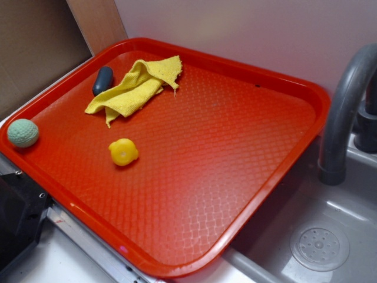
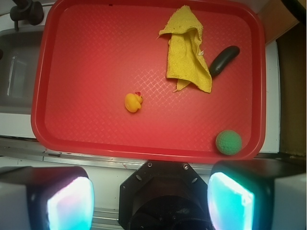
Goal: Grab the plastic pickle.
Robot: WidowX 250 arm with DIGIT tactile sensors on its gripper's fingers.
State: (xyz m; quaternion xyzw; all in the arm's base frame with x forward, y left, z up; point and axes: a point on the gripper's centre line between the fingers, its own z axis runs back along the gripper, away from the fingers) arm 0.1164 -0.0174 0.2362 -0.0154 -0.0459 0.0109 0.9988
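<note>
Pickle [image 1: 102, 80] first: it lies on the red tray [image 1: 235, 153], near the far left corner as I look from the side, a dark, smooth little capsule resting flat. One end is tucked against the crumpled yellow cloth [image 1: 136, 87], which sprawls just beside it toward the middle of the tray. In the view from the arm the same pickle [image 2: 224, 60] sits at the upper right of the tray [image 2: 96, 57], touching the edge of the cloth [image 2: 187, 48].

A small yellow duck toy [image 1: 123, 151] stands alone on the open tray floor, well apart from the pickle. A pale green ball [image 1: 23, 132] rests against the tray's left rim.

The gripper [image 2: 151, 201] hangs above the near edge of the tray, off to the side of everything on it. Its two fingers [image 2: 230, 201] frame the bottom of the arm's view, spread wide with nothing between them.

Beside the tray there is a grey sink [image 1: 330, 236] with a curved grey faucet [image 1: 344, 112] rising over it.
</note>
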